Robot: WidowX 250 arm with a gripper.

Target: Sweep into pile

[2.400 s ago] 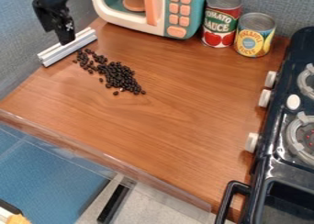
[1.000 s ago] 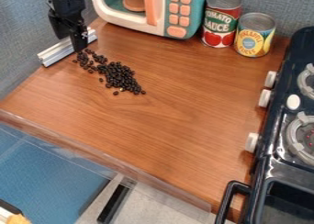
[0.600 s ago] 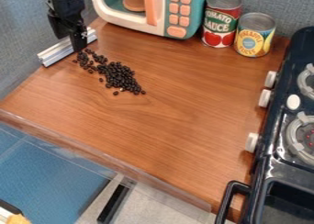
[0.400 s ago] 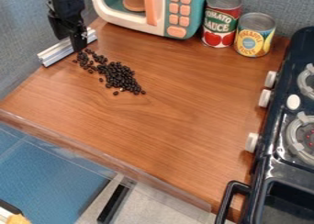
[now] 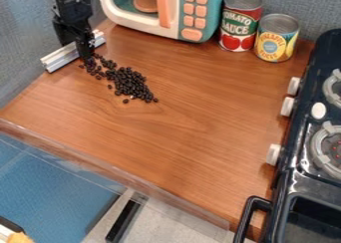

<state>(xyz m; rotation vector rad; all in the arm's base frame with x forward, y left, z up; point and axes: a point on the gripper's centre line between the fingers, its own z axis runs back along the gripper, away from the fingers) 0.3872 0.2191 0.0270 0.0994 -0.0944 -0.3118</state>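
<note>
Dark beans (image 5: 133,82) are lying loose on the brown wood-grain worktop (image 5: 193,122) in the upper left of the frame, forming a slanting, uneven patch that is spreading down toward the right, with a few single ones sitting just outside its edge. The black claw (image 5: 86,57) is hanging down over the patch's upper-left end; I cannot tell whether it is standing apart, together or clamped on something. Partly behind it, a pale grooved bar (image 5: 59,59) is lying aslant near the blue-grey wall (image 5: 20,48).

At the top, a toy microwave (image 5: 172,25) in teal and white is standing with its orange handle and buttons facing the worktop. To its right, a red can with pictured tomatoes (image 5: 238,25) and a shorter yellow-and-blue can (image 5: 276,40) are standing upright side by side. A dark toy stove (image 5: 289,167) with whitish knobs and pale burner grates is running down the right side, its black handle (image 5: 244,219) jutting out at the bottom.
</note>
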